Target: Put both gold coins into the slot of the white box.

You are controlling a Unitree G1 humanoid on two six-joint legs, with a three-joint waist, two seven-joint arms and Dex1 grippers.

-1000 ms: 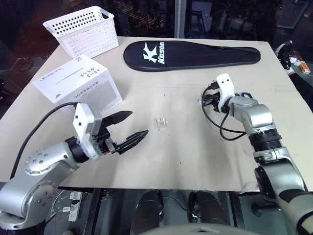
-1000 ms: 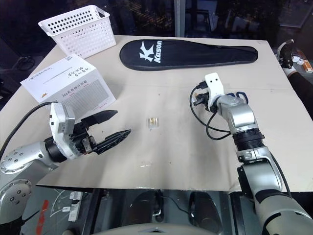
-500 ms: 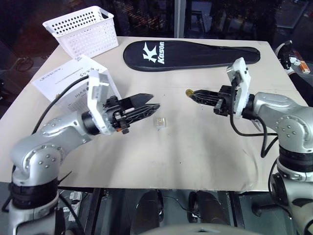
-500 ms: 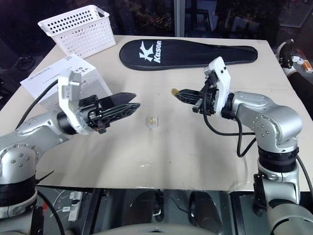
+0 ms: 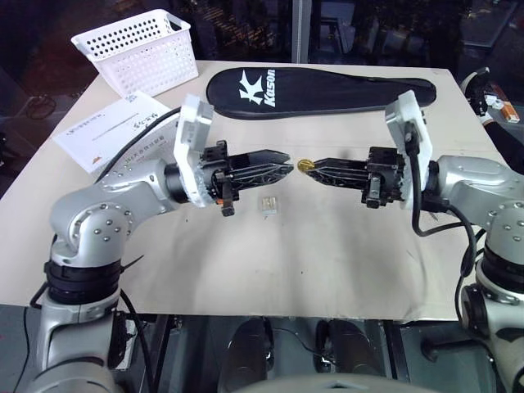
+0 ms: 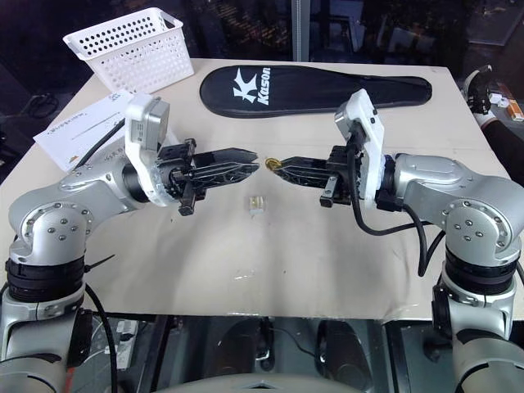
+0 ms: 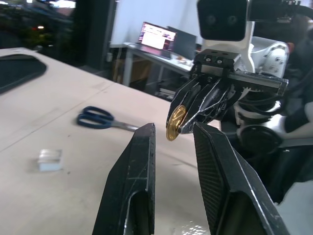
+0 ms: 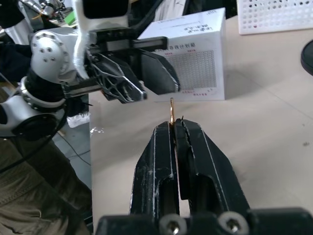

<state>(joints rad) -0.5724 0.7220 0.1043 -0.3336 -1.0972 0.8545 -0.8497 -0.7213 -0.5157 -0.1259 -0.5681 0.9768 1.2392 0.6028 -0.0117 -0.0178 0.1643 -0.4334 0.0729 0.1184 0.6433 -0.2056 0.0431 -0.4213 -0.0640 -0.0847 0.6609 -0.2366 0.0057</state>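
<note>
Right hand [image 5: 315, 166] clamped on gold coin [image 5: 304, 164], coin on edge, left hand [image 5: 282, 170] fingers slightly apart, facing it

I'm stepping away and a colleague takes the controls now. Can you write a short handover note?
Right gripper: shut on a gold coin, held edge-on above the table.
Left gripper: fingers slightly apart, tips facing the coin, not gripping it.
Second coin: seems to sit in the small clear holder on the table.
White box: at the table's left side, behind the left arm.
Done: no coin seen going into the box.
Left: pass or carry this coin to the slot, then fetch the second.
</note>
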